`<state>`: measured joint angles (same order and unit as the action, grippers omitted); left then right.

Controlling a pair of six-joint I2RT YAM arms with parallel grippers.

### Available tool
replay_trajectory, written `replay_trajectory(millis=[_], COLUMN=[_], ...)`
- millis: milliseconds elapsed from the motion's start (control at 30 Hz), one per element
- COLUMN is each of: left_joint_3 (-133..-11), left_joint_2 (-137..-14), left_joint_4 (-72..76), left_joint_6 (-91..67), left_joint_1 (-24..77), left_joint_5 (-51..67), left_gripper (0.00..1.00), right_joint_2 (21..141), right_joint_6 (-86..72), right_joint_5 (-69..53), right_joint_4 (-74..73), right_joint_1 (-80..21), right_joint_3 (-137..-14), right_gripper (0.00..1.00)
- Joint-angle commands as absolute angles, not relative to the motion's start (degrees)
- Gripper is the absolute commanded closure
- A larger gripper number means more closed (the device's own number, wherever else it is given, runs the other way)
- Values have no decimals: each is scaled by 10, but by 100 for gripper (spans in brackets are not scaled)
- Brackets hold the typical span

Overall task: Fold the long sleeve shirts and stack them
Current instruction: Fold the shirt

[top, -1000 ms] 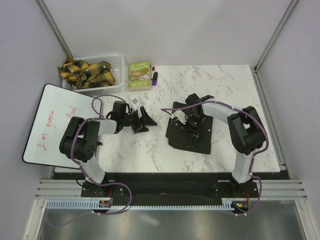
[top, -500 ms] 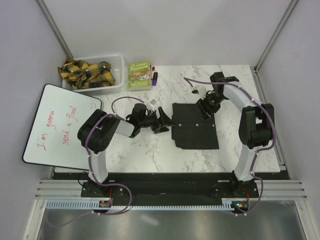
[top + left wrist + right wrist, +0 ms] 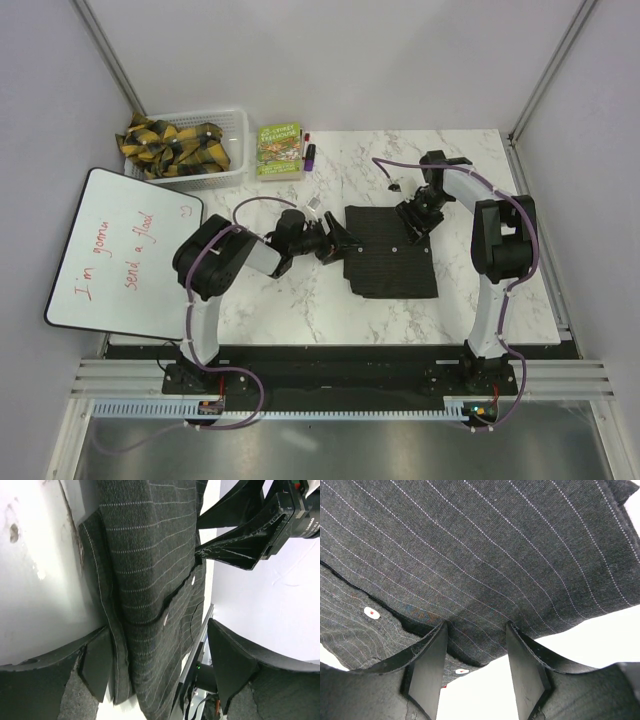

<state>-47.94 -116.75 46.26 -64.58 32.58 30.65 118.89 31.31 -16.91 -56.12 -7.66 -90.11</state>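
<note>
One long sleeve shirt lies folded as a dark pinstriped rectangle mid-table. My left gripper sits low at its left edge. In the left wrist view the gripper is open wide, with the shirt's layered edge between the jaws and a gap to the right finger. My right gripper is at the shirt's far right edge. In the right wrist view it is open, its fingertips resting at the cloth's edge with cloth between them.
A white basket with yellow-black plaid cloth stands at the back left. Beside it lie a green book and markers. A whiteboard overhangs the table's left edge. Bare marble lies in front of the shirt.
The shirt went from a rumpled heap to a flat rectangle. My right gripper left its middle for the far right edge. My left gripper moved right to the shirt's left edge.
</note>
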Motion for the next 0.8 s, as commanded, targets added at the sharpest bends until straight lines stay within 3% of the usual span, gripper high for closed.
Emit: replay_trajectory(millis=[0, 500, 567, 700, 733, 767], left_joint_3=[-484, -548, -550, -545, -541, -541], left_joint_2=[-1214, -1256, -1257, -1238, -1229, -1203], left_joint_4=[437, 431, 429, 403, 390, 353], left_joint_6=[-662, -679, -679, -651, -641, -627], left_joint_1=[334, 354, 354, 348, 344, 339], left_joint_5=[273, 279, 279, 291, 294, 300], left_gripper=[20, 33, 40, 71, 85, 92], right_joint_2=[1205, 1191, 1191, 1187, 1185, 1179], right_joint_6=[310, 315, 316, 315, 315, 314], right_joint_5=[-168, -178, -178, -182, -184, -185], right_joint_4=[-539, -538, -538, -539, -538, -540], right_joint_1=[-82, -88, -89, -90, -90, -90], right_joint_3=[-897, -876, -875, -874, -873, -874], right_gripper=[42, 43, 43, 43, 43, 43])
